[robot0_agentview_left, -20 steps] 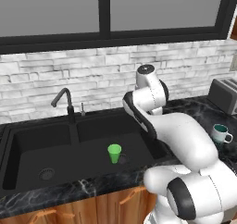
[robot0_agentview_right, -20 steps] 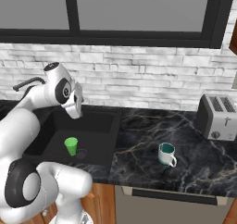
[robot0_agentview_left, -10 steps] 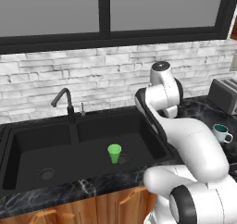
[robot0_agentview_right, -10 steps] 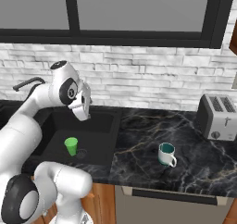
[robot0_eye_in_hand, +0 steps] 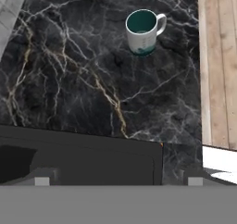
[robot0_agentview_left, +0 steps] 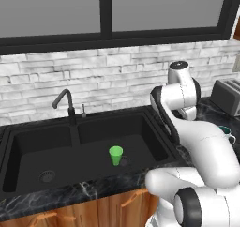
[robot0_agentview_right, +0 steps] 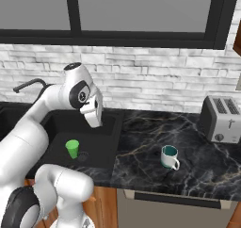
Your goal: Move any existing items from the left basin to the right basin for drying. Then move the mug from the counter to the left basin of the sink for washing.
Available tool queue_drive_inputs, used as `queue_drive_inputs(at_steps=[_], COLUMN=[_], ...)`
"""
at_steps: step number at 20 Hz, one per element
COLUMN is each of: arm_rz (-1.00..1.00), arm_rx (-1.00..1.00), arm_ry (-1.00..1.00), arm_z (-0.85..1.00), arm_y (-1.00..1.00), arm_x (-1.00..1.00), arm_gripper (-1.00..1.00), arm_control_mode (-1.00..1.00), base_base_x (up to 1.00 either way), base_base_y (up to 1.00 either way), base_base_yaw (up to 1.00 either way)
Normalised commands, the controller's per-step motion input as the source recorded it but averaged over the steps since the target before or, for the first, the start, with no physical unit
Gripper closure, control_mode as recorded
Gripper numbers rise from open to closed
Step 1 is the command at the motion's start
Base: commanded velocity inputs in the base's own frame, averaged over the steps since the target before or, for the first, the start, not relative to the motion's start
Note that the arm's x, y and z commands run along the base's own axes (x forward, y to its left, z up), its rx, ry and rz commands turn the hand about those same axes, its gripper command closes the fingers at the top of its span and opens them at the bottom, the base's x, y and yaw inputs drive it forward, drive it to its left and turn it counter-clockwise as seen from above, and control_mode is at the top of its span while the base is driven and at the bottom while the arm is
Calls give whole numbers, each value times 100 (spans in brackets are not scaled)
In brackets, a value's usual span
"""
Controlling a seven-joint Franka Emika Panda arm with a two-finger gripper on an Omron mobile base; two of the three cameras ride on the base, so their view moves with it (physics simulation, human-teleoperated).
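- Stretching away ahead of the fingers in the hand view, the counter [robot0_eye_in_hand: 83, 79] is glossy black marble with pale gold veins; it lies below the gripper [robot0_agentview_right: 94, 114], which hangs in the air over the sink's right-hand edge.
- Beneath and to the left of the fingers, the sink [robot0_agentview_left: 28, 141] is a matte black double tub with a thin divider; its right rim runs as a dark band just ahead of the fingertips in the hand view.
- Further left of the fingers than anything else, the left basin [robot0_agentview_left: 33, 160] shows a round drain on its floor and holds no cup.
- Directly below and slightly left of the fingers, the right basin [robot0_agentview_right: 101, 142] contains the green cup.
- Well behind the fingers to the left, the curved black faucet [robot0_agentview_left: 65, 104] rises from the back rim at the divider.
- Far to the right of the fingers, a silver toaster [robot0_agentview_right: 221, 118] stands by the brick wall.
- Well ahead of the fingers, the white mug [robot0_eye_in_hand: 142, 31] sits upright on the marble, teal inside, handle turned away to the right in the hand view, touched by nothing.
- Below the fingers, the green cup [robot0_agentview_left: 116, 155] stands upright beside the right basin's drain.
- Spread fully apart, the fingers grip nothing.
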Motion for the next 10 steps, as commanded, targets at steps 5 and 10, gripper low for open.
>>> queue_drive_inputs(at_steps=[5, 10], arm_rz=[-2, -1], arm_rx=[0, 0], arm_ry=[14, 13], arm_z=[6, 3], arm_y=[-46, -49], arm_x=[-20, -21], arm_gripper=[-100, -100], arm_control_mode=[-100, -100], base_base_x=[0, 0], base_base_y=[0, 0], base_base_yaw=[0, 0])
